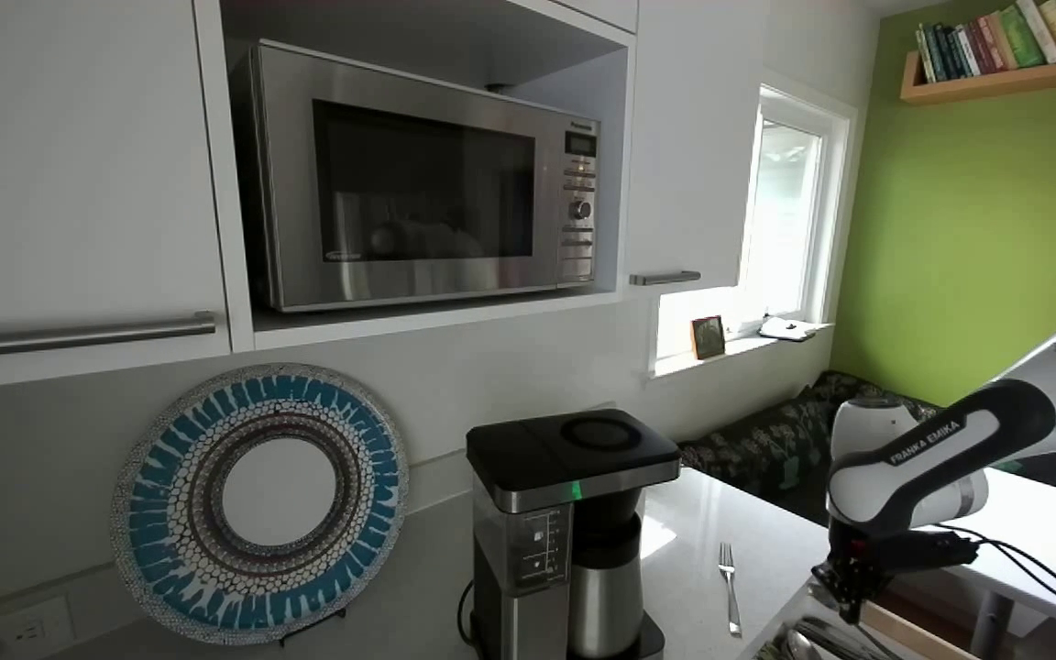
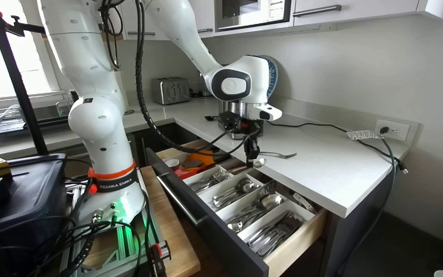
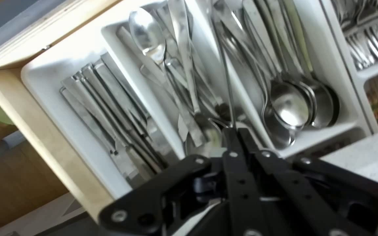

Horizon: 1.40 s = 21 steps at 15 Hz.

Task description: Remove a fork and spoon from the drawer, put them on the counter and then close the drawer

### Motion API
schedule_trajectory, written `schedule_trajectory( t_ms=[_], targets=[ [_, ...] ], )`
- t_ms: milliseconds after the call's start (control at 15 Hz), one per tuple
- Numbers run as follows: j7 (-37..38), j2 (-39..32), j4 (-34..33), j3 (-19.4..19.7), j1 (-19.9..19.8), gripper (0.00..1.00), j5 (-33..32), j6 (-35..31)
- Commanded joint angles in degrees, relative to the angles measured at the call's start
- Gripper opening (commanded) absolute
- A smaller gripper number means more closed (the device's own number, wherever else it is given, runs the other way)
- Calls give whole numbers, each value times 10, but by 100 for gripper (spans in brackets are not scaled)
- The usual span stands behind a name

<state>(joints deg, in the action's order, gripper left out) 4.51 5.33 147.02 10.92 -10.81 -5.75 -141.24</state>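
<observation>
Over the open drawer (image 2: 298, 246), the gripper (image 3: 237, 131) is pinched tight on the spoon (image 2: 260, 163); the fork (image 1: 730, 591) lies on the counter (image 2: 321, 165). Carried too low, the spoon could clip the counter's edge; it might twist free.

Microwave (image 1: 427, 183), coffee maker (image 1: 542, 550), patterned plate (image 1: 279, 490), toaster (image 2: 170, 90)
</observation>
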Motion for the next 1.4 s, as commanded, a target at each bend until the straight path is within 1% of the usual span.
schedule_trajectory(
  t_ms=[0, 200, 467, 667, 1000, 1133, 1333],
  targets=[
    [3, -8, -54, 25, -22, 1, 63, -3],
    [34, -46, -101, 31, -24, 1, 133, -16],
    [78, -99, -139, 21, -17, 1, 232, -64],
    [88, -146, -170, 2, -11, 1, 291, -88],
    [69, -209, -223, -37, -23, 1, 402, -88],
    [71, -230, -239, -43, -23, 1, 417, -84],
    [87, -250, -251, -36, -16, 1, 392, -82]
  ],
)
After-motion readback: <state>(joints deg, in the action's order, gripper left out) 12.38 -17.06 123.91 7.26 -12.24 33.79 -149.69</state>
